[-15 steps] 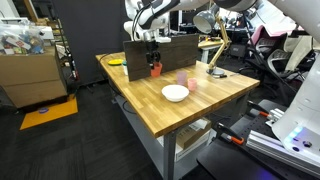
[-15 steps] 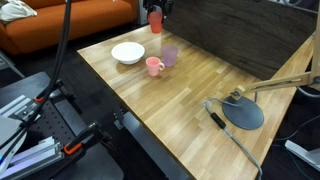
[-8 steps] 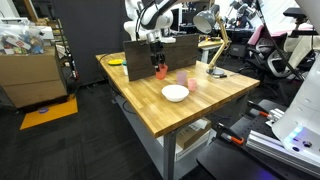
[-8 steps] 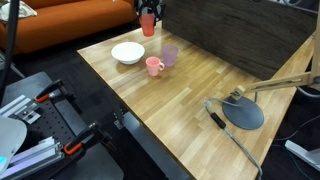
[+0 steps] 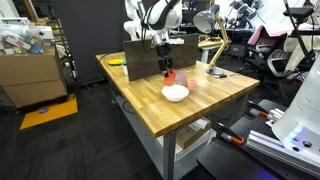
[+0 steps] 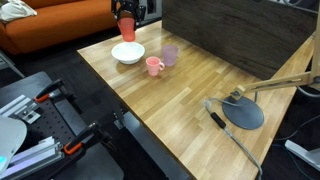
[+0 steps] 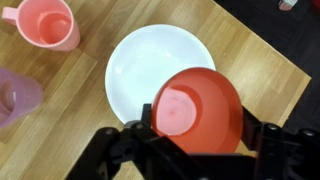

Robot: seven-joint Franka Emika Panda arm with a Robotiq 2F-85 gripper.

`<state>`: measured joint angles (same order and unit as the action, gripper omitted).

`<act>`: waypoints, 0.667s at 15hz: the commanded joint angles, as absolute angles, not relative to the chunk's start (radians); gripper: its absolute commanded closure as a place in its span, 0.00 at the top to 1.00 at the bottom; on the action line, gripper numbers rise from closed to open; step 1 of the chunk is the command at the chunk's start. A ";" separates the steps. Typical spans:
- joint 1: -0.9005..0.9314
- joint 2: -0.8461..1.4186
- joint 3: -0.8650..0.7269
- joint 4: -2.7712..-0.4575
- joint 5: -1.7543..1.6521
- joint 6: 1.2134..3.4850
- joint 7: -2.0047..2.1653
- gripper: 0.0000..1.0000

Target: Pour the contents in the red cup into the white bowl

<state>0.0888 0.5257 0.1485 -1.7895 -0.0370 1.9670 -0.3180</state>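
Observation:
My gripper [image 7: 196,135] is shut on the red cup [image 7: 198,108] and holds it upright in the air just above the near edge of the white bowl [image 7: 140,65]. The cup's inside looks pale at the bottom; I cannot tell what it holds. In both exterior views the red cup [image 5: 167,71] [image 6: 126,26] hangs over the white bowl [image 5: 175,93] [image 6: 127,52] on the wooden table [image 5: 190,105].
A pink mug [image 7: 46,24] [image 6: 153,66] and a lilac translucent cup [image 7: 15,98] [image 6: 170,54] stand beside the bowl. A dark board [image 6: 240,35] stands along the table's back. A desk lamp base [image 6: 243,112] sits at the far end. A yellow item [image 5: 115,62] lies at a corner.
My gripper has carried the red cup away from the dark board and over to the white bowl, where it now hangs above it.

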 commanded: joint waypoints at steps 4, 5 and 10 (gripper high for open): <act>0.089 0.542 0.147 -1.765 -0.037 1.964 -0.318 0.80; 0.089 0.543 0.147 -1.764 -0.037 1.964 -0.318 0.80; 0.092 0.547 0.146 -1.756 -0.040 1.972 -0.314 0.55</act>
<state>0.0886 0.5429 0.1477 -1.7658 -0.0371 1.9666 -0.3180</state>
